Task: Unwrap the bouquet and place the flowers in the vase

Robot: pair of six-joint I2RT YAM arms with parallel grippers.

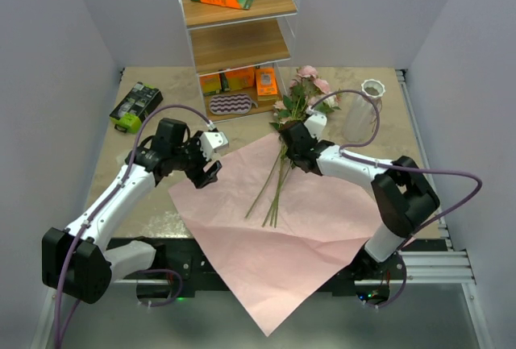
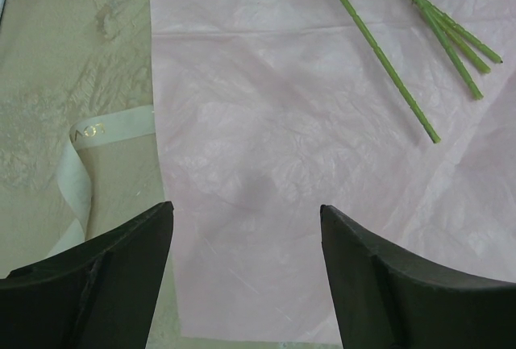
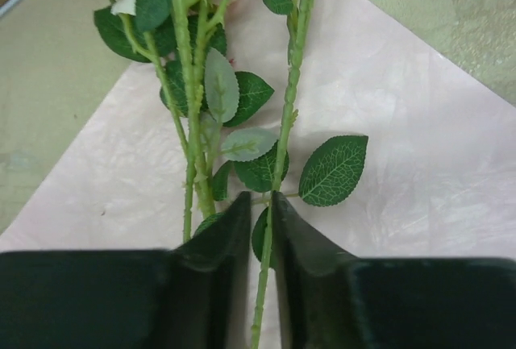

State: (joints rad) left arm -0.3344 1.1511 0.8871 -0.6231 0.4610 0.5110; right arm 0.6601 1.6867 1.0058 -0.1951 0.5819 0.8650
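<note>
Well, the flowers (image 1: 280,178) lie loose on the spread pink sheet (image 1: 274,252), cut ends toward 7 o'clock and blooms toward 1 o'clock, up by the vase (image 1: 360,111). The vase stands off the sheet at about 2 o'clock from my right pincer (image 1: 297,152).

From the wrist, my right pincer (image 3: 260,200) is pinched almost together, low among the leaves, with one thin stem below the slit between its fingers. I judge that not yet a grasp on a single stem (the neighbouring stems run past outside, at 11 o'clock).

My left pincer (image 2: 246,212) hangs released and wide over the sheet's 9 o'clock edge, holding nothing, with a curl of cream ribbon (image 2: 76,172) just beside it on the table.

These stems look light, stiff and rather slick, so one could swivel in a narrow pinch, and the blooms would crush. I'd hold at mid-stem, below the leaves, never the heads. The vase's narrow neck will want the cut ends fed in first.
</note>
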